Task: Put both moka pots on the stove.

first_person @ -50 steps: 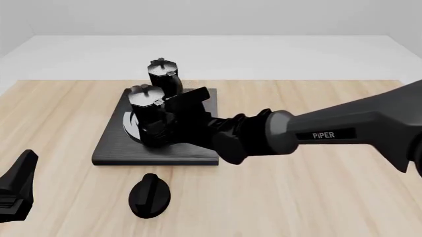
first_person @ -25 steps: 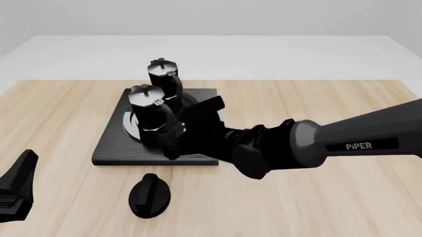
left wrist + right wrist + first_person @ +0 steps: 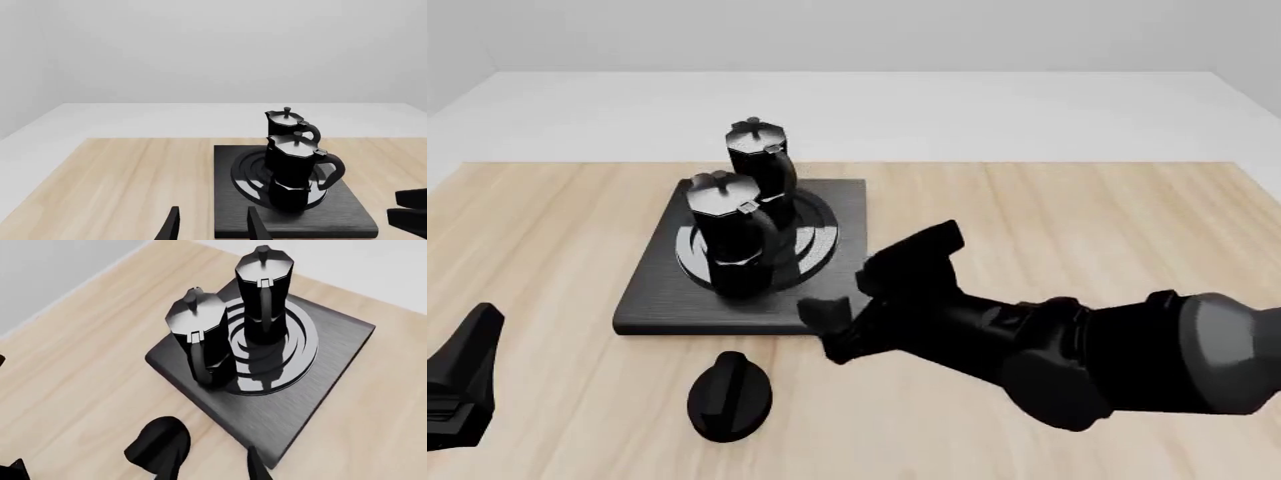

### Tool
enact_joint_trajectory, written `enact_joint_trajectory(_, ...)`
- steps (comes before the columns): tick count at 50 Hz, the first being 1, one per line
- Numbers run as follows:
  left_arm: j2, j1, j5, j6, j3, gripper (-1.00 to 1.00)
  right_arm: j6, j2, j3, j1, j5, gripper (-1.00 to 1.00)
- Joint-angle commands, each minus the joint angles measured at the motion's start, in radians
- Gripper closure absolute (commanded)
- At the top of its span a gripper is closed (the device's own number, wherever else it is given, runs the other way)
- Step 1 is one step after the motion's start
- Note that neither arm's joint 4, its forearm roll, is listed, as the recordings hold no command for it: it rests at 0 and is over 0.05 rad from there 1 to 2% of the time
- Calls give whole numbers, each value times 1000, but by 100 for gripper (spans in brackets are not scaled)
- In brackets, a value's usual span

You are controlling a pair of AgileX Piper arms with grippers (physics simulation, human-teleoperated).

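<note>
Two small black faceted moka pots with silvery lids: the first moka pot (image 3: 738, 235) nearer the right pincer (image 3: 874, 290), the second moka pot (image 3: 758, 153) beyond it.
One flat square black stove slab with silver burner rings (image 3: 667, 295), ahead of the pincer.
One black oval knob (image 3: 730, 396), beside the pincer.
One light wooden table (image 3: 1094, 210).
Two black pincers, the other being the left pincer (image 3: 461, 380).

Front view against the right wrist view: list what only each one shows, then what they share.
Only the front view shows the right arm's body, its open right gripper pulled back off the stove, and the left gripper at the table's near left edge.

Only the right wrist view looks steeply down on the burner rings and both pots' handles.

Both show the two moka pots standing on the stove, and the black oval knob on the wooden table.
</note>
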Motion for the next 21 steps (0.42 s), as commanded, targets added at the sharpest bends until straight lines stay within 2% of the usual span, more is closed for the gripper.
enact_joint_trajectory(1, 0, 0, 0, 0, 0, -100, -8, -191, 182, -39, -27, -100)
enact_joint_trajectory(5, 0, 0, 0, 0, 0, -100, 11, -278, 263, -61, -37, -100)
enact_joint_trajectory(7, 0, 0, 0, 0, 0, -100, 7, -308, 293, -72, -40, -100)
enact_joint_trajectory(8, 0, 0, 0, 0, 0, -100, -17, -339, 314, -95, -36, -100)
enact_joint_trajectory(10, 0, 0, 0, 0, 0, -100, -8, -369, 335, -93, -31, -100)
enact_joint_trajectory(21, 0, 0, 0, 0, 0, -100, -15, -652, 489, -163, 61, -100)
